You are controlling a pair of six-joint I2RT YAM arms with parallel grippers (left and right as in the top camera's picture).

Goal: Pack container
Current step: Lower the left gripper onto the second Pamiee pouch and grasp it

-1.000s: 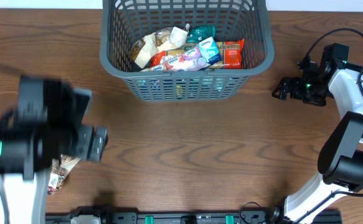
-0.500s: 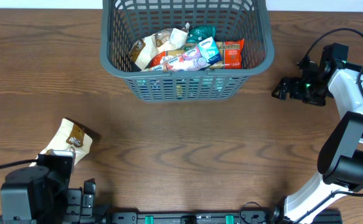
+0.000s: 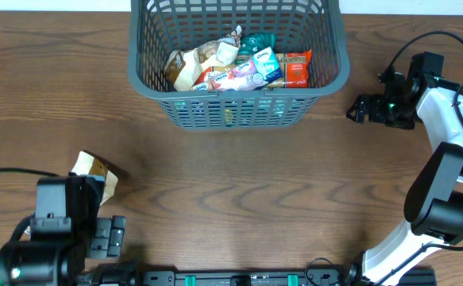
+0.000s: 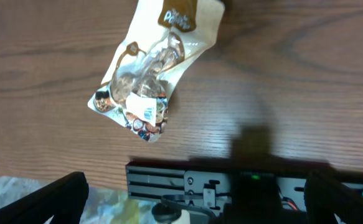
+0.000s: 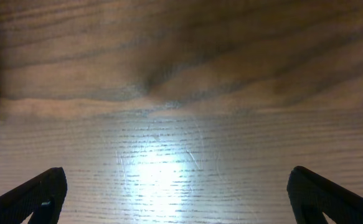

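Dark grey plastic at the top of the overhead view: the container [image 3: 235, 111] sits at the far middle of the wooden surface [image 3: 239, 183]. A jumble of food packs lies on its floor, among them a red packet [image 3: 296, 68], a teal packet [image 3: 256, 41] and a tan packet [image 3: 185, 67], all with print too small to read. The left arm [image 3: 56, 230] is folded in low at the near-left corner, covering part of a cream packet [image 3: 96, 168] that lies on the surface well apart from the container. The right arm [image 3: 441, 119] reaches in from the right, its right end effector [image 3: 360, 110] just beside the container's right wall and apart from it.

Over to the left wrist: the cream packet [image 4: 147, 74] lies flat, snacks showing through a clear window. It carries a brown patch with white script too blurred to read and a small white barcode sticker [image 4: 145, 112] near its lower end. The left end effector [image 4: 193, 199] is spread wide and holds nothing.

Right wrist now: bare wood grain under a bright glare, and the right end effector [image 5: 181, 193] is spread wide, gripping nothing.
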